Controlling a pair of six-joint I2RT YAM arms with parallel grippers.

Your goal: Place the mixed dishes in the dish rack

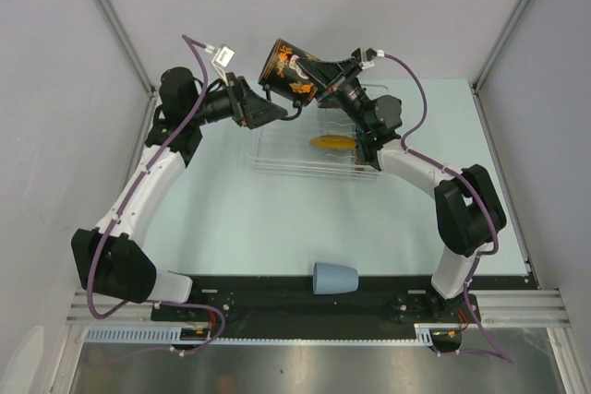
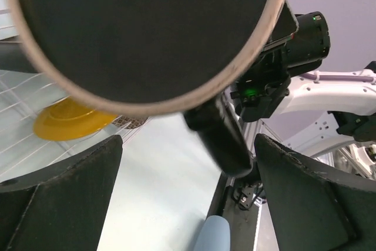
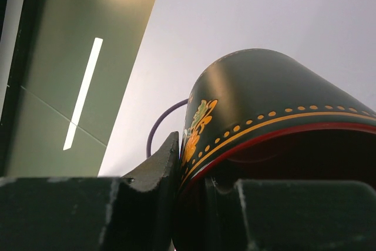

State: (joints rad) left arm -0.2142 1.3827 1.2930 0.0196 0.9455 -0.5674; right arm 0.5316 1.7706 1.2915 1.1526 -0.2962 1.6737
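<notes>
- The right gripper (image 1: 320, 77) was clamped on the rim of the red-inside cup (image 1: 289, 68), holding it in the air over the far left corner of the dish rack (image 1: 277, 156).
- In the right wrist view one finger (image 3: 157, 174) pressed the outside of the cup's black, orange-flowered wall. The other seemed to sit inside the red mouth, though the dark made that hard to confirm.
- The cup lay tilted on its side, its base turned toward the left arm and its mouth toward the right gripper.
- The left gripper (image 1: 282, 110) stood spread wide and held nothing, just beside the cup's base. Its wrist camera showed that base as a large dark disc close in front.
- The round yellow dark-rimmed plate (image 1: 331, 142) lay inside the clear rack.
- The light blue cup (image 1: 334, 278) lay on its side at the near edge of the table (image 1: 231, 219), between the two arm bases and well apart from the rack.
</notes>
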